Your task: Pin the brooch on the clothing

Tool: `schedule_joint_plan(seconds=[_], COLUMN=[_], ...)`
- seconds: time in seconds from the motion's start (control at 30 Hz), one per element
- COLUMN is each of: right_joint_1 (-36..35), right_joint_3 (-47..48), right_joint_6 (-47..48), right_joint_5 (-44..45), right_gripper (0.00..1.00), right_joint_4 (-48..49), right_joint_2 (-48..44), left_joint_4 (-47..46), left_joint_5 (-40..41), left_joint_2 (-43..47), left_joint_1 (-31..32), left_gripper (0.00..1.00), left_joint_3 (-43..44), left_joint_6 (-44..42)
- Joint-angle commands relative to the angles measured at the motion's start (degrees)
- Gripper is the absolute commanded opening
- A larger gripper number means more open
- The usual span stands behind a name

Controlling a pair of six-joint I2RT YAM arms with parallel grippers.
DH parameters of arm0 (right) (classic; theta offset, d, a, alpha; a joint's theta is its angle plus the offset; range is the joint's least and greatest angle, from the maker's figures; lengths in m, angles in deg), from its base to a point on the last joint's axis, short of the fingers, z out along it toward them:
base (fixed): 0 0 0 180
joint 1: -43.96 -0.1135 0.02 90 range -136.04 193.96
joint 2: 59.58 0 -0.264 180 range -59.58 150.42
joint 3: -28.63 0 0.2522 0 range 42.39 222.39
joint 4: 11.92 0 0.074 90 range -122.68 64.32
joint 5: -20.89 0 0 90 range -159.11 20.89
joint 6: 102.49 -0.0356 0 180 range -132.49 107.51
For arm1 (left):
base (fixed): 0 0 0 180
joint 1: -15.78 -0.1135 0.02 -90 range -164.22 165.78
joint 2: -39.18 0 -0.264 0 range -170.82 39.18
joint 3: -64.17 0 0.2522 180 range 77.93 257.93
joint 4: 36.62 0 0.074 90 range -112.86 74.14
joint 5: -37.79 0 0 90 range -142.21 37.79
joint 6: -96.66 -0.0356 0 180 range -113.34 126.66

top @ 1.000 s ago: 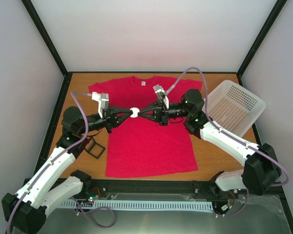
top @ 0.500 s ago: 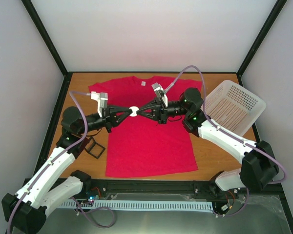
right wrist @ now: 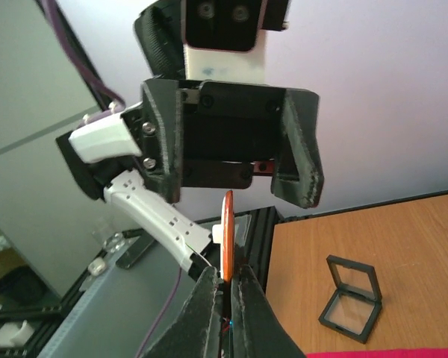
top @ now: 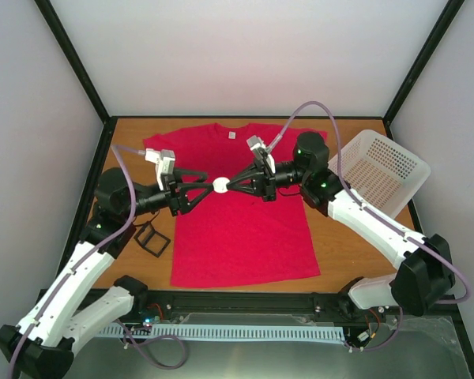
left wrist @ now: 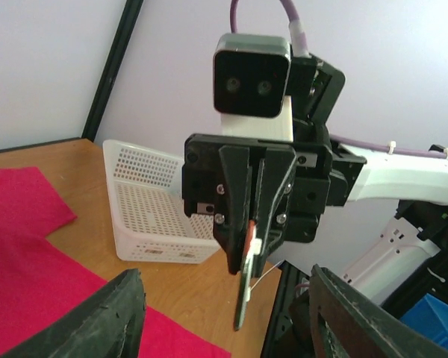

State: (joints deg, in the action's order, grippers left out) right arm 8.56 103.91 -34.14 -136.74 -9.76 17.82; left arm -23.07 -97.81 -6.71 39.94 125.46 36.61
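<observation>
The brooch [top: 220, 185], a small pale round pin, hangs in the air above the chest of the red T-shirt [top: 237, 237], which lies flat on the table. My right gripper [top: 231, 185] comes in from the right and is shut on it. In the right wrist view the brooch [right wrist: 228, 235] shows edge-on with an orange rim, pinched between the closed fingers [right wrist: 209, 313]. My left gripper [top: 204, 188] faces it from the left with its jaws apart, just short of the brooch. Its fingers [left wrist: 97, 321] stand wide at the frame's bottom corners, nothing between them.
A white perforated basket [top: 375, 170] stands tilted at the table's right edge. A small black frame-like case [top: 152, 237] lies on the wood left of the shirt, below the left arm. Black frame posts rise at the table's corners.
The left gripper, earlier shut at the brooch, has opened and drawn slightly back to the left. The right gripper still holds the brooch, now a little further right.
</observation>
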Motion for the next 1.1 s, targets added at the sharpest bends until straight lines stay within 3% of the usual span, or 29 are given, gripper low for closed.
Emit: schedule_joint_plan(seconds=[0.0,0.13,0.27,0.63,0.83,0.93,1.0,1.07], right_joint_1=[0.5,0.5,0.5,0.42,0.44,0.42,0.42,0.5], right_joint_3=[3.91,6.92,8.5,9.76,10.99,11.79,11.79,10.62], right_joint_6=[8.68,13.5,16.09,17.0,19.1,22.46,23.82,25.09], right_joint_5=[-7.16,-7.94,-8.26,-8.9,-7.74,2.28,15.85,26.87], right_gripper=[0.03,0.03,0.03,0.02,0.03,0.15,0.37,0.48], right_joint_4=[-11.1,-18.93,-22.91,-24.25,-26.06,-29.86,-30.73,-28.47], right_joint_2=[-1.58,-1.09,0.12,1.54,2.44,2.98,3.54,4.67], left_joint_4=[6.67,11.94,13.89,14.29,14.65,17.1,18.06,18.17], left_joint_5=[-2.44,-8.5,-11.02,-12.73,-12.21,0.46,13.99,28.18], left_joint_2=[0.01,-3.71,-5.44,-6.78,-7.65,-6.35,-4.78,-3.97], left_joint_1=[-0.17,-0.17,-0.17,-0.21,-0.17,-0.18,-0.17,-0.17], left_gripper=[0.59,0.53,0.39,0.2,0.01,0.01,0.01,0.01], left_joint_3=[2.8,6.52,8.27,8.87,9.67,10.18,9.59,8.87], left_joint_6=[-4.58,-8.55,-10.62,-11.4,-12.26,-13.33,-12.82,-11.18])
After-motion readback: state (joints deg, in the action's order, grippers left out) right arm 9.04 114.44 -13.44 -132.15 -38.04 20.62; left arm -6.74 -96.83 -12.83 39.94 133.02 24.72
